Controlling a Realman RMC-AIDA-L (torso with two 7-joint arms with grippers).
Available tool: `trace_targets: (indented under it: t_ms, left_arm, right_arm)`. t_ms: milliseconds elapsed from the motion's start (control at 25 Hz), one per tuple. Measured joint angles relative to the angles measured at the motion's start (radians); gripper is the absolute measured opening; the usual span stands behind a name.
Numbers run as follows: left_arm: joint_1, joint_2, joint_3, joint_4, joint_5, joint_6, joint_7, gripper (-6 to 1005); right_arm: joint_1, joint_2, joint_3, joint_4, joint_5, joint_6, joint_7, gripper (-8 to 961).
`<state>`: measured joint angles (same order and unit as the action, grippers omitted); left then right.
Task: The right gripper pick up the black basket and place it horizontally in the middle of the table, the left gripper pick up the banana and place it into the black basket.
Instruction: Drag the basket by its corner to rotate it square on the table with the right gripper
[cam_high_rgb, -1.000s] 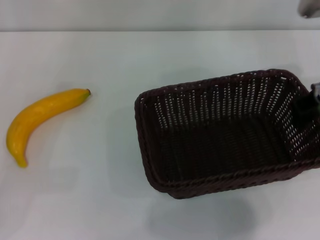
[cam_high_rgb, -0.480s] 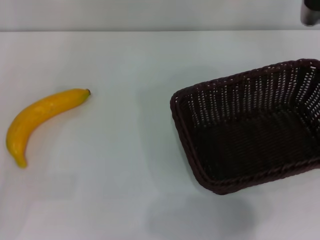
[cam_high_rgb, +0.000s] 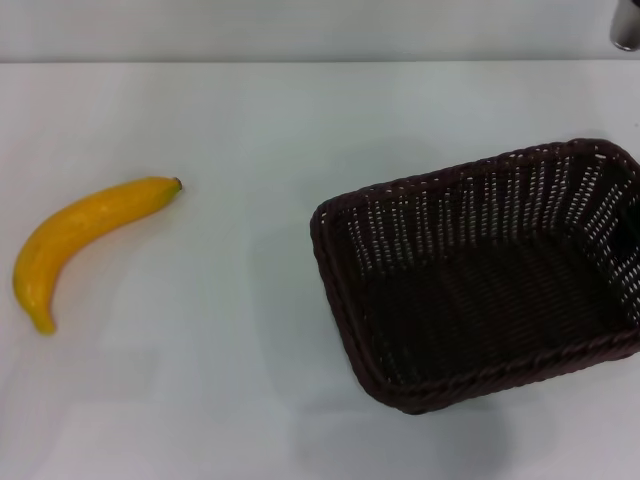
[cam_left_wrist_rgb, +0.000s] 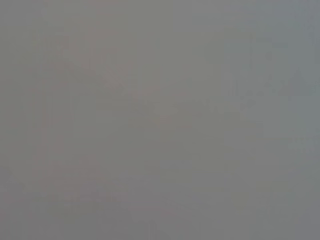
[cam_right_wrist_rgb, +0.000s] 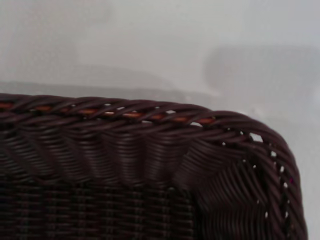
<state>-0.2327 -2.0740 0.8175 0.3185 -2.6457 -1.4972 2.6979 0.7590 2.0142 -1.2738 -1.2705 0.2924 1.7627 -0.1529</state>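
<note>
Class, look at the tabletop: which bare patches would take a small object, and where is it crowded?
The widest bare patch of the table lies between the banana and the black basket. Another bare strip runs along the far edge behind both. The right side is crowded: the basket fills it to the picture's edge.

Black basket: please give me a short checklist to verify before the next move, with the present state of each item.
1. Black basket is empty inside: ok.
2. Basket sits horizontally in the middle of the table: not ok; it is on the right side, skewed, its right end cut off by the head view.
3. Banana lies free on the table, apart from the basket: ok.
4. Right tool's grasp on the basket: cannot tell; its wrist view shows only the basket's rim corner.
5. Left tool's position: cannot tell; not in view.
</note>
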Motion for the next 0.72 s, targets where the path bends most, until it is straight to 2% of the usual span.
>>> trace_targets:
  t_ms: [200, 560, 720]
  left_arm:
    - [0.000, 0.001, -0.002, 0.001, -0.002, -0.007, 0.000, 112]
    - [-0.004, 0.003, -0.003, 0.024, -0.008, 0.000, 0.000, 113]
    - [-0.004, 0.003, -0.002, 0.026, -0.005, 0.002, 0.000, 113]
  right_arm:
    - [-0.030, 0.002, 0.046, -0.005, 0.062, 0.019, -0.010, 397]
    - [-0.138, 0.000, 0.122, -0.099, 0.199, 0.039, -0.051, 612]
    - [-0.190, -0.008, 0.147, -0.178, 0.218, 0.046, -0.065, 611]
